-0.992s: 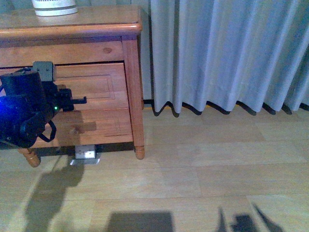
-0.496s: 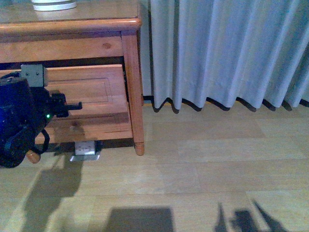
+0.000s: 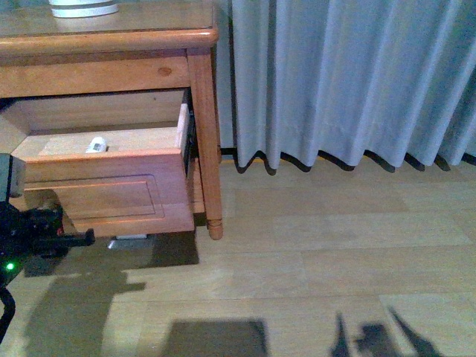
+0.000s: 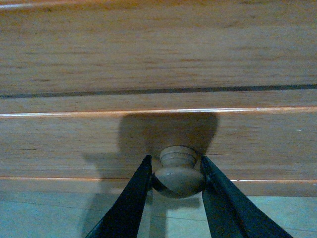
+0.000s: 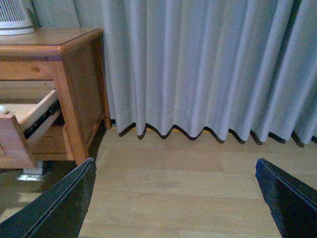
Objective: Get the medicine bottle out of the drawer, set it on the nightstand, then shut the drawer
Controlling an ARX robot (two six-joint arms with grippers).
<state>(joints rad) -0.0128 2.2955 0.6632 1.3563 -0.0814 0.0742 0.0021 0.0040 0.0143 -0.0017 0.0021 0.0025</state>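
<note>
Resting inside the open drawer, the small white medicine bottle looks light, stiff and smooth enough to slip, so a pinch across its body seems best, while the left hand grips the drawer's knob and the right hand hangs spread.

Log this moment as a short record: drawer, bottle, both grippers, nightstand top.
drawer: open, its front well out from the nightstand
medicine bottle: inside the drawer, nothing touching it
left gripper: shut on the knob, one finger on each side
right gripper: open, nothing between its fingers, facing the curtain
nightstand top: the base of a white ribbed object shows; no bottle seen there
</note>
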